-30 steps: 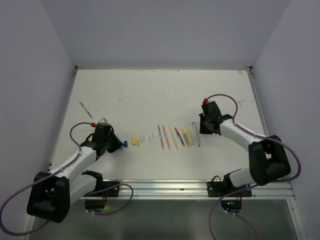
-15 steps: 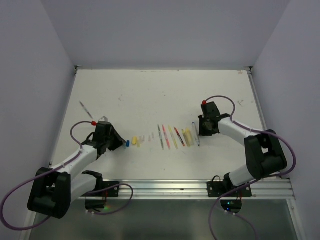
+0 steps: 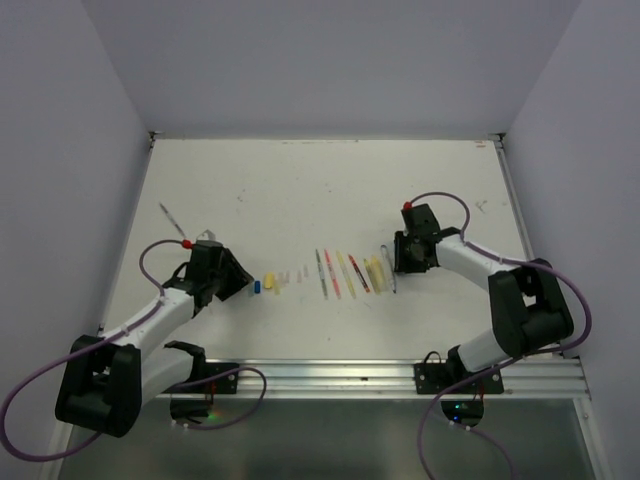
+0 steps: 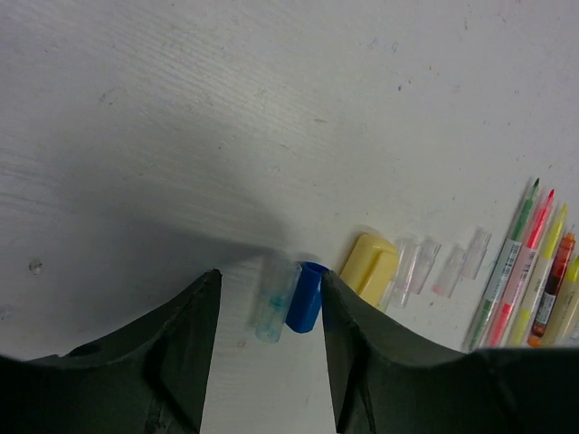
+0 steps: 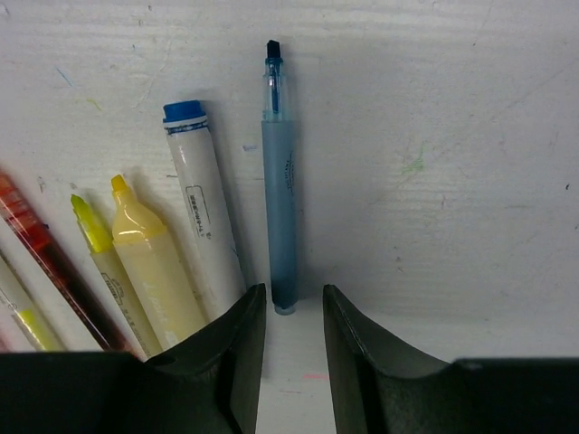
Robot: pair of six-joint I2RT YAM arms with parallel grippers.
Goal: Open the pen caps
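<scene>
Fingers (image 4: 185,348) of the left gripper (image 4: 269,294) stand apart, flanking the blue cap (image 4: 305,298) and a clear cap (image 4: 274,303) at lower centre. The right gripper (image 5: 294,303), narrowly parted, sits just below a blue pen (image 5: 280,190). Both arms stretch low; the left has opened wider.

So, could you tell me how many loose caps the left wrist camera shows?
8: a clear cap and a blue cap between the left jaws, a yellow cap just right, then five pale caps strung toward the pens. The jaws may hide more.
</scene>
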